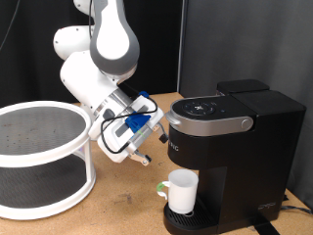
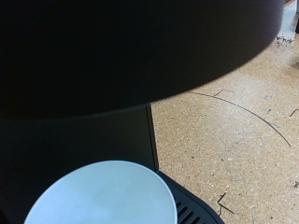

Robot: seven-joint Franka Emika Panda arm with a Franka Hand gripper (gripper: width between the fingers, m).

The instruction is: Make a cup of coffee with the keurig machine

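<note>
The black keurig machine (image 1: pixel 230 137) stands at the exterior view's right, its grey-silver lid (image 1: pixel 207 116) down. The small white cup (image 1: pixel 182 191) with a green tab stands on the round drip tray (image 1: pixel 192 223) under the machine's head. My gripper (image 1: pixel 147 154) hangs tilted just to the exterior view's left of the machine's head, above and beside the cup, with nothing seen in it. In the wrist view the machine's dark body (image 2: pixel 93 56) fills most of the picture, and the cup's white inside (image 2: pixel 103 196) shows from above beside the drip tray (image 2: pixel 192 210). My fingers do not show there.
A white round two-tier rack (image 1: pixel 39 162) with mesh shelves stands at the exterior view's left on the wooden chipboard table (image 1: pixel 127 201). A thin cable (image 2: pixel 243 107) lies on the table beside the machine. A black curtain hangs behind.
</note>
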